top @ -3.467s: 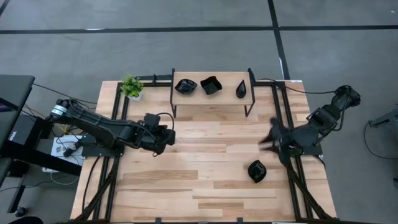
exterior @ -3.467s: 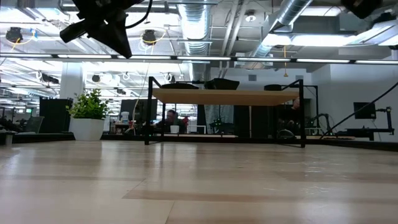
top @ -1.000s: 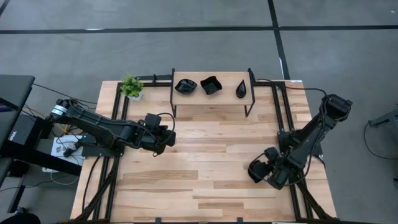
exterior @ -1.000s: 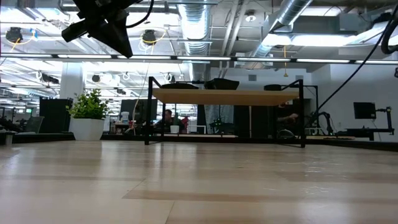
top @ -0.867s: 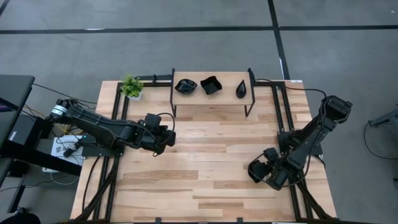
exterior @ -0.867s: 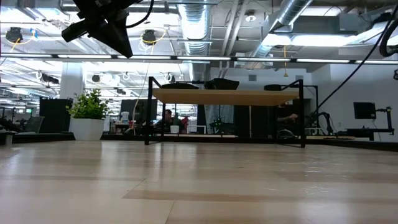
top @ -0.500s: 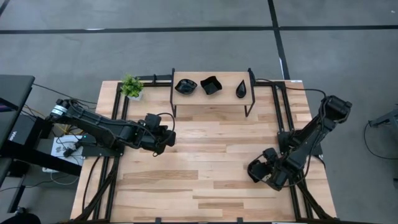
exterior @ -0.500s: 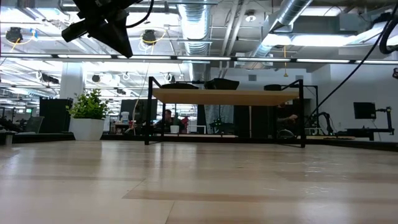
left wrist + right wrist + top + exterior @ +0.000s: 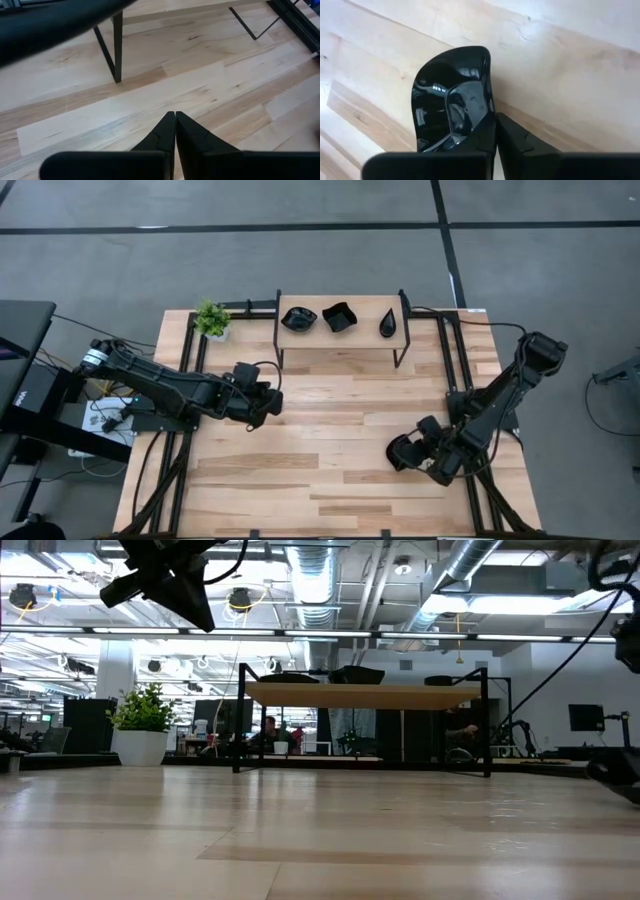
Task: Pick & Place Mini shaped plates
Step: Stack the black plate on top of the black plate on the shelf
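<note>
Right gripper (image 9: 495, 131), fingers together, clamps black plate's (image 9: 451, 105) rim over the table's (image 9: 330, 430) right-front part; left gripper (image 9: 175, 132) closed, empty.

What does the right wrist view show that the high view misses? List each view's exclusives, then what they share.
Only the right wrist view: the right gripper shut on the rim of a glossy black plate, with reflections in its bowl.
Only the high view: three plates on the small rack, the potted plant, and the left gripper waiting mid-table.
Both: the wooden table and the plate at the right gripper.
</note>
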### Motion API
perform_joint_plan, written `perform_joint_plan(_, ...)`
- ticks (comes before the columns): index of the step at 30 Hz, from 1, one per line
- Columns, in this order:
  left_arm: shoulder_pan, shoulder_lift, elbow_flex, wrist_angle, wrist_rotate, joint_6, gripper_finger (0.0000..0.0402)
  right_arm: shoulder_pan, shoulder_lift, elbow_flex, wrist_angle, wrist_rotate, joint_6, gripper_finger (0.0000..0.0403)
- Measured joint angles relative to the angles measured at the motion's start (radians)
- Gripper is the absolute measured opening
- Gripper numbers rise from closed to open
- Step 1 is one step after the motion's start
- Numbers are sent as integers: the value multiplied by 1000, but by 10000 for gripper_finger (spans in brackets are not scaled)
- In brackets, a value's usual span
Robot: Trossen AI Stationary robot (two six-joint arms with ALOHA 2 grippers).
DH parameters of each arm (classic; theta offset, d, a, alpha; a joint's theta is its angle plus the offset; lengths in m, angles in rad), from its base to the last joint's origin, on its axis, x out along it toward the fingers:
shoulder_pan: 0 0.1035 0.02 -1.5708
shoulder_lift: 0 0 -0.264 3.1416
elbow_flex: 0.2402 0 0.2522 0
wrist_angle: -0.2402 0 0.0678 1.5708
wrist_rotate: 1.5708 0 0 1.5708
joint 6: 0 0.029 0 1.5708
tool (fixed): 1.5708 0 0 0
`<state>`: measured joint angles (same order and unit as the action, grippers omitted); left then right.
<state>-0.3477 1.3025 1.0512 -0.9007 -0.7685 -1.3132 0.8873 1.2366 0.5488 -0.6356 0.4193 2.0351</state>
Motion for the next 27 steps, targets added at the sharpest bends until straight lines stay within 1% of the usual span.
perform_joint_plan(3,0,0,0,19,0,0,13,-30,-11,0,8,2,-64,6)
perform_joint_plan(6,0,0,0,70,-1,0,22,-68,-31,0,49,40,-171,2)
perform_joint_plan(8,0,0,0,104,-1,0,36,-102,-48,1,84,74,-258,3)
perform_joint_plan(11,0,0,0,119,-1,16,65,-170,-65,29,108,92,-431,2)
perform_joint_plan(14,-5,0,0,156,0,63,97,-241,-74,87,110,115,-638,2)
perform_joint_plan(20,-13,0,0,321,6,182,150,-384,-72,230,120,213,-1023,1)
perform_joint_plan(23,-13,0,0,373,5,275,163,-454,-72,292,125,250,-1172,1)
perform_joint_plan(27,-13,9,0,411,-2,394,168,-546,-72,352,153,255,-1325,1)
